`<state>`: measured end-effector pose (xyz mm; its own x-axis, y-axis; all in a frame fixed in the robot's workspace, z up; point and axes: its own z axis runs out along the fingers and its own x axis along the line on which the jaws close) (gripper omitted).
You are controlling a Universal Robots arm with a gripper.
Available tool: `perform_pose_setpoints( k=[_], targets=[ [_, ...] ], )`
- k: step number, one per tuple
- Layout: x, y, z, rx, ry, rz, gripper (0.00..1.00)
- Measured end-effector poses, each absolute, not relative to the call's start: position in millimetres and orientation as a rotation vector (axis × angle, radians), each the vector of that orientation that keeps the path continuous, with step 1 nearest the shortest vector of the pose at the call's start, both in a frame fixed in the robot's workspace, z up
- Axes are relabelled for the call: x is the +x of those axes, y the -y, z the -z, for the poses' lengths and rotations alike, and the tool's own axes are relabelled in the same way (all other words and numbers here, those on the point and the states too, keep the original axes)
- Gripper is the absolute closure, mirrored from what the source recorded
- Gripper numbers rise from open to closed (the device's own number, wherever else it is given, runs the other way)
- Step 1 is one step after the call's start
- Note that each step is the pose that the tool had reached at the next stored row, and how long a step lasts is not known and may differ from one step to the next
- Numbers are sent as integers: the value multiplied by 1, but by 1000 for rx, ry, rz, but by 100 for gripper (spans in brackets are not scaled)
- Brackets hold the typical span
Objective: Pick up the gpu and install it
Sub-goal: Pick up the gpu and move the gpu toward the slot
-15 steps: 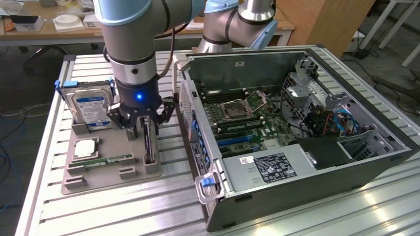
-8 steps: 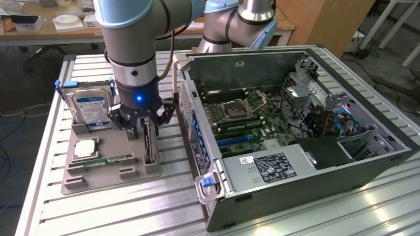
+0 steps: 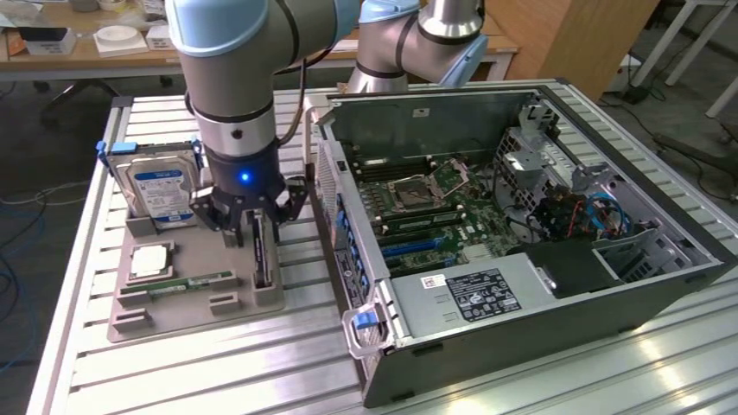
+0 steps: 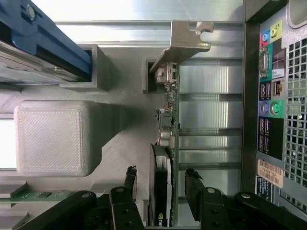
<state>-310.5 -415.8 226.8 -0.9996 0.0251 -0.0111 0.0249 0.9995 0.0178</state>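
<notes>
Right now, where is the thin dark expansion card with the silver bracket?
The card stands on edge in the grey tray at the exterior view's left, between the fingers of the open gripper.

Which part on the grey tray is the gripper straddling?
The gpu, standing on edge at the tray side nearest the computer case, inside the open gripper; the hard drive and memory stick sit apart.

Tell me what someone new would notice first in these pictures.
The open computer case with its circuit board exposed dominates the exterior view's right. Beside it, the robot's gripper hangs open over a gray tray, fingers on either side of the graphics card standing on edge there.
</notes>
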Motion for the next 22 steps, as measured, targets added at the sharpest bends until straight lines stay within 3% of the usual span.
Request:
perform_pose_setpoints(
  k=[8,12,16,17,22],
  targets=[
    [-310,416,-226,39,-3130,-26,47],
    [-310,416,-226,39,-3130,-26,61],
    [-310,416,-226,39,-3130,-26,63],
    [-310,416,-226,39,-3130,-26,70],
    [-310,416,-226,39,-3130,-26,70]
  ],
)
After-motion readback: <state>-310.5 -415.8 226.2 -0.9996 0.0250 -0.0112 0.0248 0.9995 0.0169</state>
